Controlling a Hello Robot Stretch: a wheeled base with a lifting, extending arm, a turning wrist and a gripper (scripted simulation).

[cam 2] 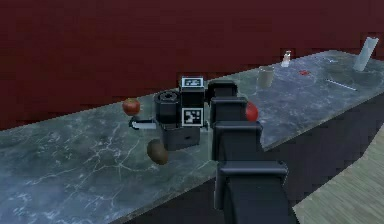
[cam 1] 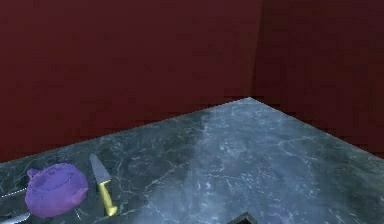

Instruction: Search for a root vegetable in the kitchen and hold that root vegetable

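1. One dark marble counter point(cam 2: 60, 160) was spread beneath the gripper point(cam 2: 150, 125), judged the surface being searched.
2. The arm point(cam 2: 245, 170) was extended over it, presumably for reaching.
3. Whether anything was held by the gripper could not be told.
4. A brown oval lump point(cam 2: 157, 151), probably the root vegetable, was laid just beside the gripper, on the counter.
5. A red round thing point(cam 2: 131, 106) was set near the gripper.
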